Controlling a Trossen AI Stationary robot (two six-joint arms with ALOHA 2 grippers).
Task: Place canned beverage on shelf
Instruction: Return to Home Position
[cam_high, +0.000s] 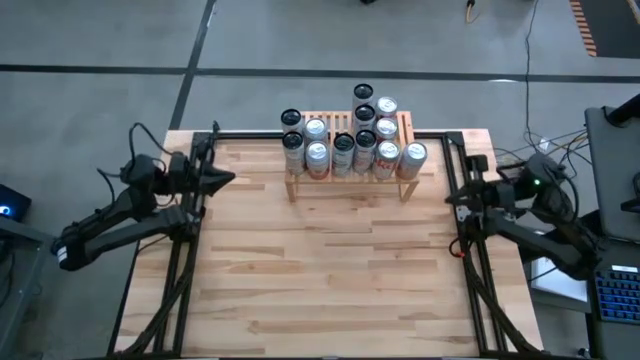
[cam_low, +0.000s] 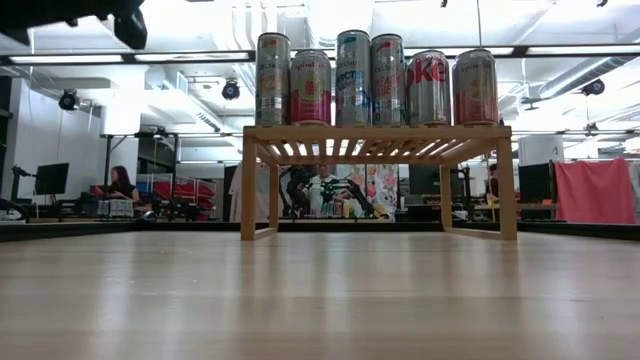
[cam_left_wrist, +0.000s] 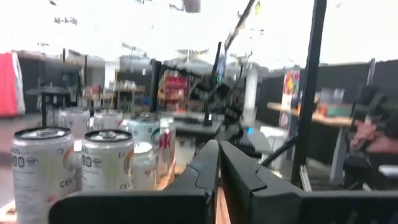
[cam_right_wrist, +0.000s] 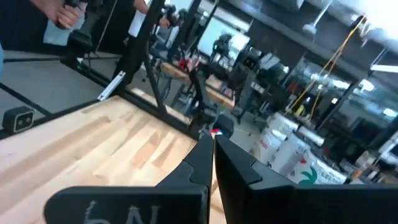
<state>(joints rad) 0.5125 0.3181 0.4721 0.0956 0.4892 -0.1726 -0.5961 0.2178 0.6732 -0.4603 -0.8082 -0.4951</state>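
Cans (cam_low: 352, 78) crowd shelf (cam_low: 375, 132); left tool (cam_left_wrist: 219, 149), right tool (cam_right_wrist: 212, 140) well apart from it, seemingly pinched together.

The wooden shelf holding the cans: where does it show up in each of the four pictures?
High view: shelf at top centre, on the table's far edge.
Low view: shelf in the centre, cans on top.
Left wrist view: only its cans are clear, lower left.
Right wrist view: only its cans are clear, right side.
Shared landmark: the cans, in all four.
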